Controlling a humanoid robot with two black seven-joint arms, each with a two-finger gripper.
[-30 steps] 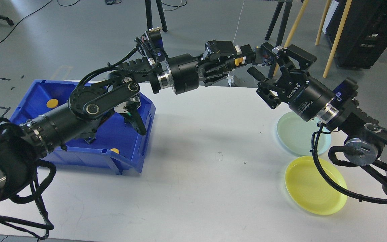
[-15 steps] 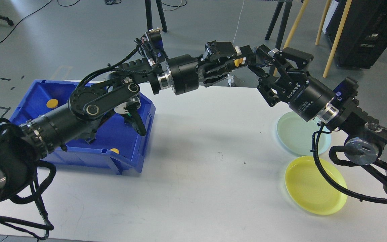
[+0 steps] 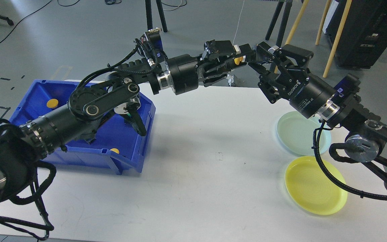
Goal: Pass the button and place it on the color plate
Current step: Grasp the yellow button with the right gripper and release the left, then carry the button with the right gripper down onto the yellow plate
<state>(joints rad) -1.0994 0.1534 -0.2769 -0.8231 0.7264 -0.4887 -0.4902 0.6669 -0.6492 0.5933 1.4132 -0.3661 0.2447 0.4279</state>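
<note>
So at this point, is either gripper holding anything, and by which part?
The left gripper holds the yellow button pinched between its fingertips; the exact contact points are hidden. The right gripper is at the button, but whether it grips cannot be told.

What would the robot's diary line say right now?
stage: handover | left gripper: holds yellow button | right gripper: at button | yellow plate: empty

The blue bin [image 3: 79, 158] at nine o'clock looks like glossy moulded plastic. At four o'clock, the yellow plate [image 3: 314, 188] and pale green plate [image 3: 294, 132] appear smooth plastic; the white table [image 3: 197, 168] looks matt.
</note>
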